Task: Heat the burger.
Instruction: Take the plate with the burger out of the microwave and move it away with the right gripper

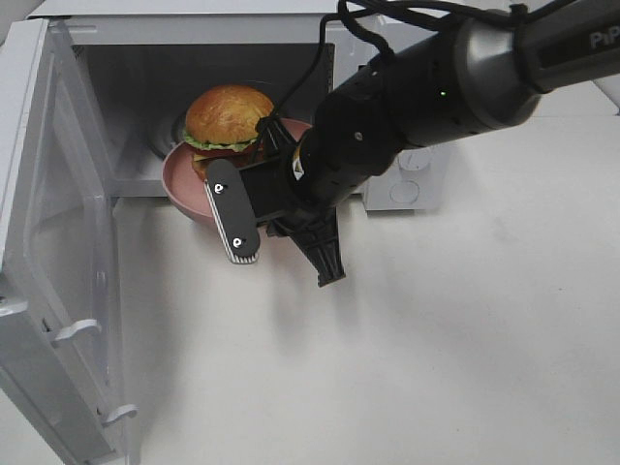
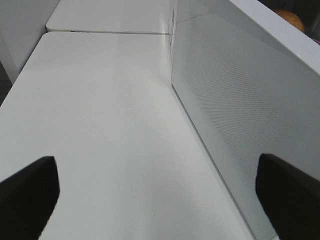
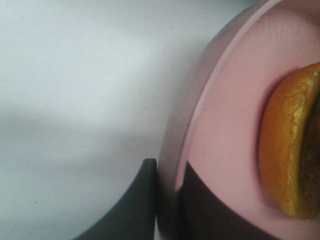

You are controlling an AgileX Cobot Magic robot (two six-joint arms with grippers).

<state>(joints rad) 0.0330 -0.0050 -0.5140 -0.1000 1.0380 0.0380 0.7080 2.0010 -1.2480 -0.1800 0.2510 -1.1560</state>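
Burger (image 1: 229, 114) sat on pink plate (image 1: 184, 179) at the open microwave (image 1: 116, 58) mouth, right gripper (image 1: 276, 228) jaws clamped on plate rim, plate held above white desk (image 1: 436, 339), left gripper (image 2: 160, 195) jaws apart beside the microwave door (image 2: 240, 115)

white letters "pip", cut off, on the right arm (image 1: 504, 58)
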